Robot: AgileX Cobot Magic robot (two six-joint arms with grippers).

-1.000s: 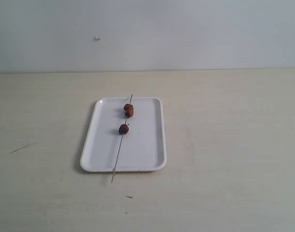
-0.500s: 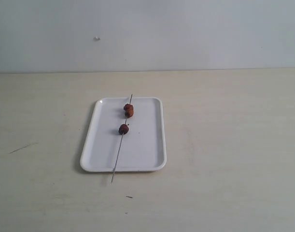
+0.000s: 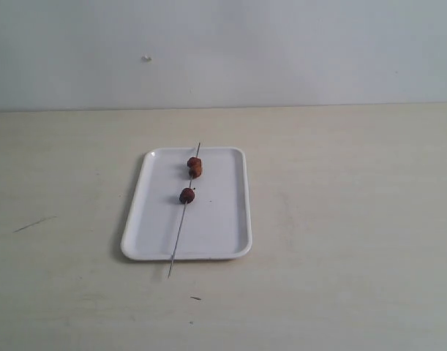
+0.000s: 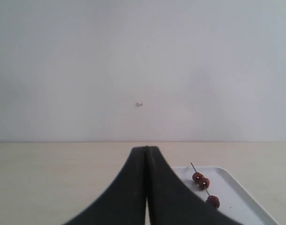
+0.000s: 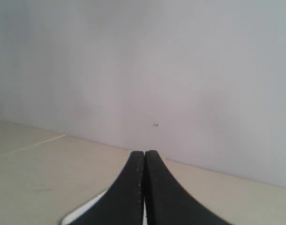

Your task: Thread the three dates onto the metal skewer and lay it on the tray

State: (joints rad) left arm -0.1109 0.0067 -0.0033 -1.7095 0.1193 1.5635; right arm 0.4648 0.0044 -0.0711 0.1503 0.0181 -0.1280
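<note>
Steel skewer (image 3: 181, 232), three dates (image 3: 187, 195) threaded, lies along the white tray (image 3: 223, 219), well ahead of our left claw (image 4: 146, 154). We record left and right claw (image 5: 144, 157) pressed together, empty, since we judge nothing needs holding.

Left pincer (image 4: 146, 154) with black fingers pressed together, nothing between them, right pincer (image 5: 144, 157) likewise closed and empty, neither arm visible in the exterior view
</note>
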